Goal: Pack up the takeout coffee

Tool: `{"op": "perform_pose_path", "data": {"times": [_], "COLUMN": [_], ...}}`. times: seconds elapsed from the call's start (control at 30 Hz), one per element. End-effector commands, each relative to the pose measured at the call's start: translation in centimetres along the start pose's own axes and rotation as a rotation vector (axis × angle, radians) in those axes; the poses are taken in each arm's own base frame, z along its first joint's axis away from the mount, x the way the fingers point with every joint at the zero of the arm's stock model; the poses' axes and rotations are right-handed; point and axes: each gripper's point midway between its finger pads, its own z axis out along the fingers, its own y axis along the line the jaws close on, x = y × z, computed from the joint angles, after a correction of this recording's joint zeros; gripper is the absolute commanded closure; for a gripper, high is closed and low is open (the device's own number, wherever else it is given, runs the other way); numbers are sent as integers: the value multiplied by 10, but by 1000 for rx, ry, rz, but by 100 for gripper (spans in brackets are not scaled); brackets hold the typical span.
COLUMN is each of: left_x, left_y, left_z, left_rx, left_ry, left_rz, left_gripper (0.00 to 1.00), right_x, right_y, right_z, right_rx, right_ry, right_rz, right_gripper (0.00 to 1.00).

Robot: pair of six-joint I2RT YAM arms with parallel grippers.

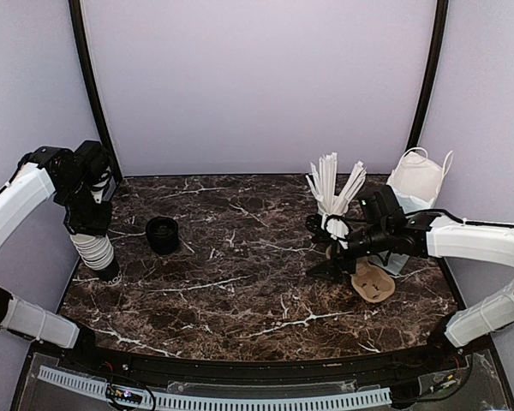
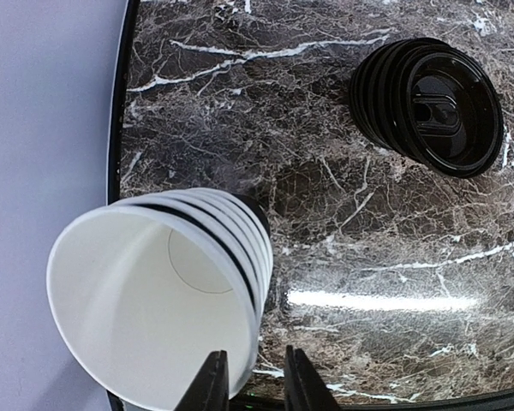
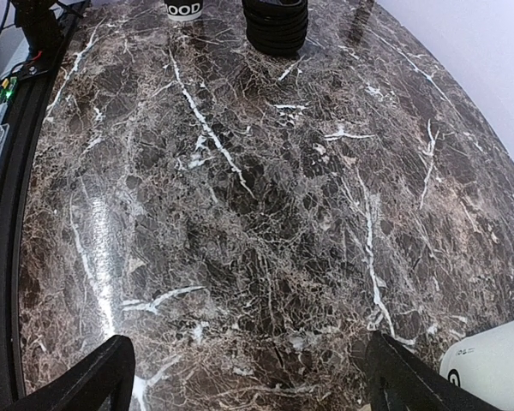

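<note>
No lidded dark cup shows. A stack of black plastic lids point(image 1: 162, 234) stands on the marble table at the left and also shows in the left wrist view point(image 2: 428, 103). A stack of lidless white cups point(image 1: 96, 254) stands at the table's left edge. My left gripper point(image 1: 89, 224) is right above it. In the left wrist view its jaws point(image 2: 255, 384) straddle the rim of the top cup point(image 2: 154, 308), one finger inside and one outside, with a small gap left. My right gripper point(image 1: 322, 248) is wide open and empty point(image 3: 248, 385), low over bare table.
A white cup of white sticks point(image 1: 334, 205) stands just behind my right gripper, and its side shows in the right wrist view point(image 3: 493, 364). A brown cardboard cup carrier point(image 1: 373, 282) lies under my right wrist. A white paper bag point(image 1: 415, 181) stands at the back right.
</note>
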Motion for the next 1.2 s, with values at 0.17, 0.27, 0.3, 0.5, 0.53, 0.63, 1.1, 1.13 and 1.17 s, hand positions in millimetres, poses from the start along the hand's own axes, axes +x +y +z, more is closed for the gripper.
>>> {"op": "perform_pose_path", "data": {"times": [0.17,0.27,0.3,0.5,0.53,0.63,1.1,1.13,1.17], "left_x": [1,1,1,-3,-5,-17,-67,-72,-77], "left_y": [3,4,4,6,7,10,-7,-7,-9], "left_z": [7,8,8,4,3,-3,5,3,4], "left_rx": [-28,-35,-36,-44,-46,-72,-69,-67,-66], "left_ry": [25,27,28,17,10,-25,-65,-75,-82], "left_rz": [7,8,8,3,4,10,134,135,142], "left_gripper": [91,95,96,100,100,100,100,100,100], "right_x": [-3,-3,-3,-2,-2,-2,4,5,6], "right_y": [-2,-3,-3,-3,-3,-3,-7,-8,-8], "right_z": [-1,-1,-1,-1,-1,-1,1,2,2], "right_rx": [21,24,23,27,28,29,51,49,50], "right_ry": [-11,-10,-10,-6,-5,-4,19,23,25], "right_rz": [-31,-34,-33,-35,-36,-35,-33,-32,-31], "right_gripper": [5,5,5,5,5,5,5,5,5]}}
